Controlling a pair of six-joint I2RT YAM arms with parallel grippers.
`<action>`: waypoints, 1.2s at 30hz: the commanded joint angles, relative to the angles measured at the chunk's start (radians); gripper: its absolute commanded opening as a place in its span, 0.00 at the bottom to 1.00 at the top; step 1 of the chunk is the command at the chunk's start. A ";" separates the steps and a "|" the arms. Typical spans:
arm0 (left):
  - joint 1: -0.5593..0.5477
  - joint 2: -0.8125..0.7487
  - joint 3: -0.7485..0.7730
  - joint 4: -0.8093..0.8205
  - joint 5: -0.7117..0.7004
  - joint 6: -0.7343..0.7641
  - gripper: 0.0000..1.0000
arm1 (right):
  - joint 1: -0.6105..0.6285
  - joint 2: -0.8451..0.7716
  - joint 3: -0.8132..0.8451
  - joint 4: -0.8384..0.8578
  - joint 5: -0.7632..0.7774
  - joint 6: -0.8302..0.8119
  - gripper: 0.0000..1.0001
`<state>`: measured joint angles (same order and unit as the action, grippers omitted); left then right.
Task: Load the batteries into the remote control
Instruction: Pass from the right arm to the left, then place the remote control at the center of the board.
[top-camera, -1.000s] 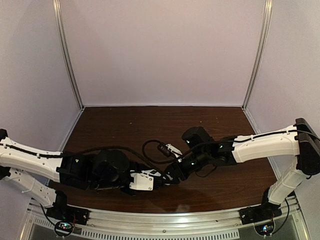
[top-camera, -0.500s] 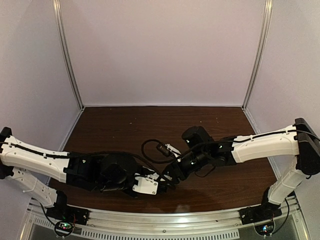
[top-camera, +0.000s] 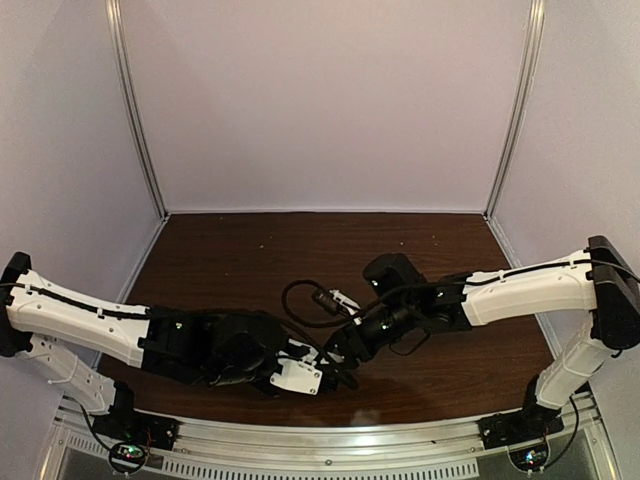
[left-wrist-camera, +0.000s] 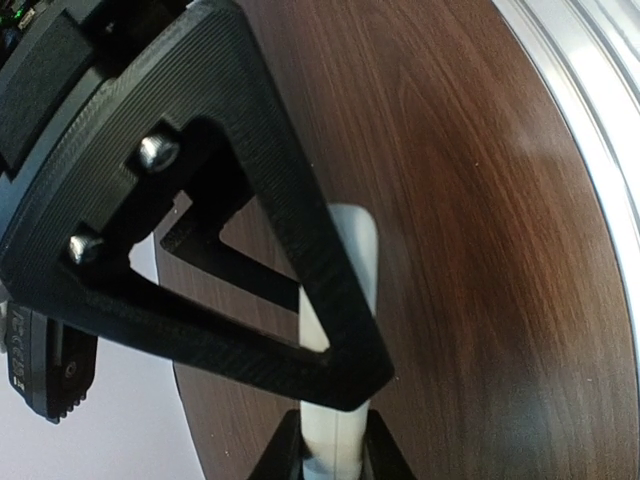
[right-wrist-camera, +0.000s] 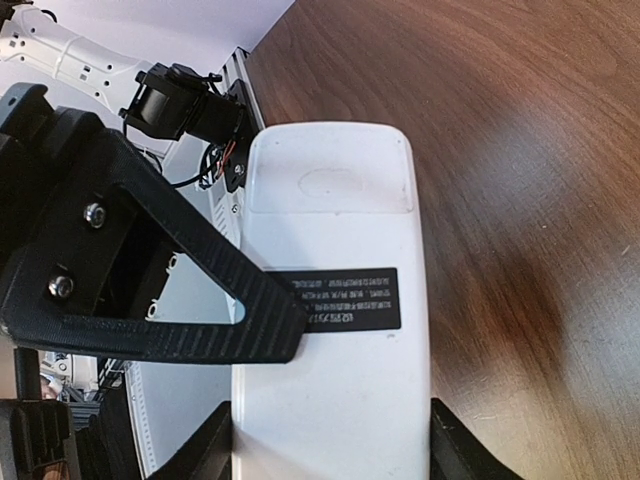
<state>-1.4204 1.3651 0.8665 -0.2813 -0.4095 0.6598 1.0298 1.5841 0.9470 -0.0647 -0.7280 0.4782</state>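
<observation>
Left arm has barely moved at the near side of the table (right-wrist-camera: 520, 150), keeping the left gripper (left-wrist-camera: 337, 405) beside the right gripper (top-camera: 345, 350). Its jaws have drawn in and now appear to pinch the thin end of the remote control (right-wrist-camera: 330, 400), which the right gripper clamps across its width, plain back up. The battery cover (right-wrist-camera: 330, 182) looks seated and no batteries are in view, so opening the recess and loading both cells appear to remain.
</observation>
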 joint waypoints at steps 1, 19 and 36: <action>0.003 0.019 0.019 0.011 -0.016 -0.028 0.02 | -0.011 -0.013 0.020 0.034 -0.011 -0.009 0.23; 0.260 -0.080 -0.023 0.122 0.335 -0.505 0.00 | -0.384 -0.351 -0.029 -0.028 0.183 -0.033 1.00; 0.545 0.129 -0.041 0.473 0.700 -1.270 0.00 | -0.391 -0.390 -0.130 0.006 0.194 -0.039 1.00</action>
<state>-0.9138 1.4220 0.8295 0.0654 0.2050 -0.4099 0.6430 1.2003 0.8379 -0.0837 -0.5385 0.4374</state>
